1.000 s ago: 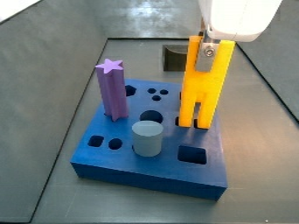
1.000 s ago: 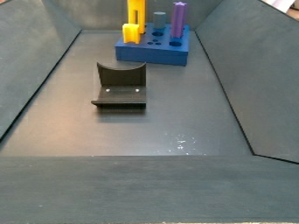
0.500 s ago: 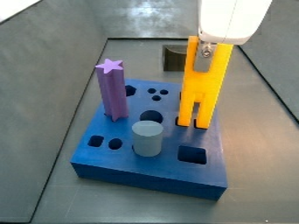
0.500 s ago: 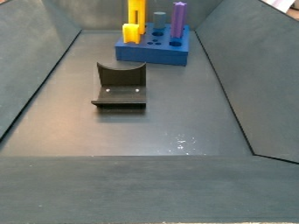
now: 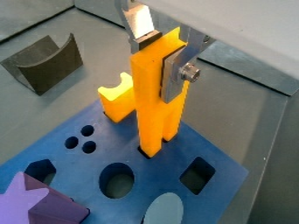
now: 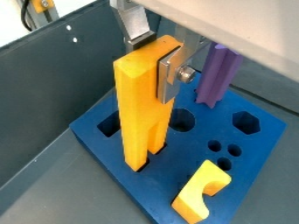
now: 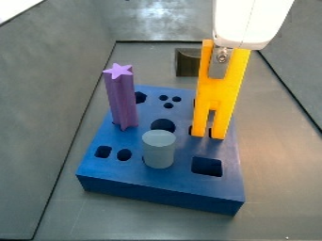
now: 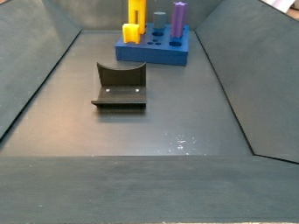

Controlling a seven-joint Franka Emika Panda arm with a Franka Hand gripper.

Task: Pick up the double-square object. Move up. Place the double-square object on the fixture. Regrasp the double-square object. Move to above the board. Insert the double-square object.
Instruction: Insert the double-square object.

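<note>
Nothing is shifting since a second ago: the gripper [image 5: 163, 54] is still clamping the top of the double-square object [image 7: 220, 89], standing upright with its legs in the board [image 7: 120, 177]; insertion is looking barely begun, release seemingly remaining; the fixture [image 8: 119, 85] is sitting well apart.

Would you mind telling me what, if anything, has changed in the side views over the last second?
Almost nothing. The hand stays clamped on the top of the double-square object, whose legs remain in the board; at most the hand's white body shifted very slightly early on. The purple star post, grey cylinder, stubby yellow block and the fixture kept their places.
</note>
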